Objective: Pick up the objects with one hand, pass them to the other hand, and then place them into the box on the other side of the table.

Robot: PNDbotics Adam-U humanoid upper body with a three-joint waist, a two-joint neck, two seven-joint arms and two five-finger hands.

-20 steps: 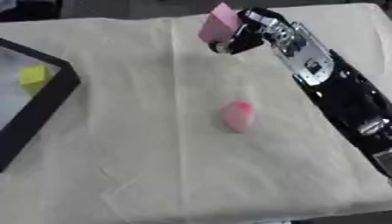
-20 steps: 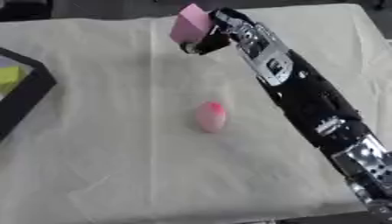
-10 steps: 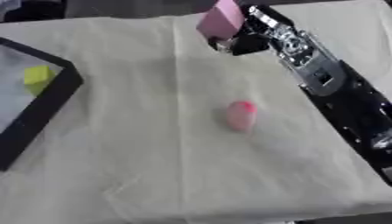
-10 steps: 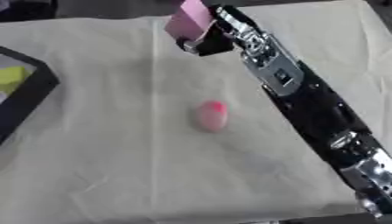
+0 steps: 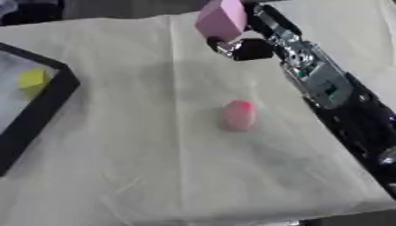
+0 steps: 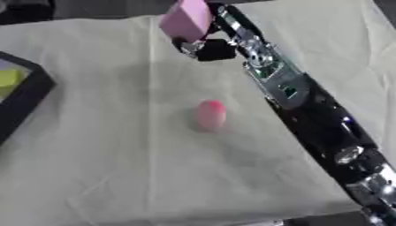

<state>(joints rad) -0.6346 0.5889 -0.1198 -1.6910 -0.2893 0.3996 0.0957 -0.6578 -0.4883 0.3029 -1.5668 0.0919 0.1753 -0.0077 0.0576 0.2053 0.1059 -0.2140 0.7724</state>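
Clearly the first step is in hand: the right hand [image 5: 246, 43] has its fingers curled round a pink block [image 5: 221, 19], held up over the far side of the cloth-covered table [image 5: 139, 167]; a small pink object [image 5: 239, 114] lies mid-table; the black box [image 5: 43, 108], holding a yellow piece [image 5: 33, 80], sits at the left edge; next, I judge, comes the handover, though the left hand shows in neither view

This looks like a robot test bench in a lab rather than a home. A counter [image 5: 139, 176] is draped in a plain, creased cream cloth [image 5: 116, 132], with a black-rimmed box [image 5: 46, 106] at its left edge. A bare black-and-silver robot arm [image 6: 309, 119] with exposed circuit parts reaches across it.
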